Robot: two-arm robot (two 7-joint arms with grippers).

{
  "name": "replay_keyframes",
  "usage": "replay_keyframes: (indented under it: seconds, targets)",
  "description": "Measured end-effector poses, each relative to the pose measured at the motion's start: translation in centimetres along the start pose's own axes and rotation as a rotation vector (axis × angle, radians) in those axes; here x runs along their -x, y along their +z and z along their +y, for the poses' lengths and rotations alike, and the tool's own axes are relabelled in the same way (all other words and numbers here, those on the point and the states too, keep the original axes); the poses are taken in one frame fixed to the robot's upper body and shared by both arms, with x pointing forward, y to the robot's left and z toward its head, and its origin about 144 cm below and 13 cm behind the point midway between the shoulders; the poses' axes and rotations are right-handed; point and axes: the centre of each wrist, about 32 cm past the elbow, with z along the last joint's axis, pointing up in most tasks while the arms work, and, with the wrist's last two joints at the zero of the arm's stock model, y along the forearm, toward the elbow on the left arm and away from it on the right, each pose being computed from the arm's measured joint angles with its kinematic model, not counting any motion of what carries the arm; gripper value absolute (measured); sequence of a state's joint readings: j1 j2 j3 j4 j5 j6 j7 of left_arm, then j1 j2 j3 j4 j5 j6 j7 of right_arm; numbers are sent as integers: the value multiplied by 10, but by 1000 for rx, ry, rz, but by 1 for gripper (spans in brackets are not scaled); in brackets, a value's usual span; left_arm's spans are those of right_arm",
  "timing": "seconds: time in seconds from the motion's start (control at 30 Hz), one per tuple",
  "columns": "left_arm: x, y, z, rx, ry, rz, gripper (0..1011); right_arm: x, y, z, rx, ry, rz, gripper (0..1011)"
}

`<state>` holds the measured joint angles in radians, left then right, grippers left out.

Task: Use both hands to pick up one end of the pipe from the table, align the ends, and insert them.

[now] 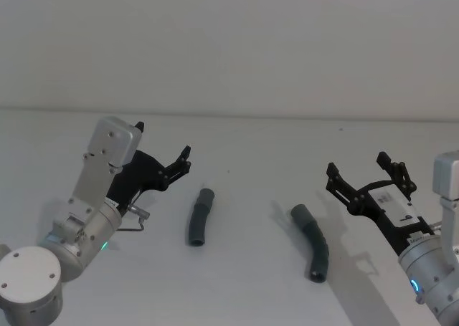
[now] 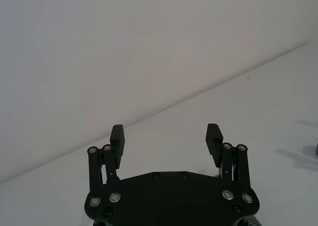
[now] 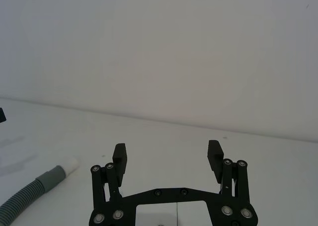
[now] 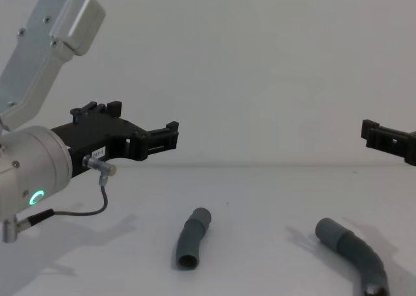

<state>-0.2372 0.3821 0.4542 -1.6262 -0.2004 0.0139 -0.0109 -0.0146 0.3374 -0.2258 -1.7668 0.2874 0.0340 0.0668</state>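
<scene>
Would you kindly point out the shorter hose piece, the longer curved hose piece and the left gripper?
shorter hose piece (image 1: 199, 218), head view, on its ribbed middle.
longer curved hose piece (image 1: 317, 243), head view, on its ribbed bend.
left gripper (image 2: 165, 134), left wrist view, midway between its open fingertips.

Shorter hose (image 1: 199, 217) left on table (image 1: 251, 147), longer hose (image 1: 313, 241) right

White sticker (image 1: 406, 213) on my right gripper (image 1: 357, 163), 4 o'clock in the head view: one dark character, possibly a 9. Small white tag (image 4: 97, 153) on my left gripper (image 4: 144, 121), 9 o'clock in the chest view: print unreadable.
</scene>
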Motion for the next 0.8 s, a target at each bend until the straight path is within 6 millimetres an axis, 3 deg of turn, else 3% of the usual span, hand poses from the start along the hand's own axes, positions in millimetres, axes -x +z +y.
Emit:
replay_keyframes:
  seconds: [0.8]
  targets:
    - [0,11,-5,-95,-59,-18,1001,0,0,0,0,0,0,1000]
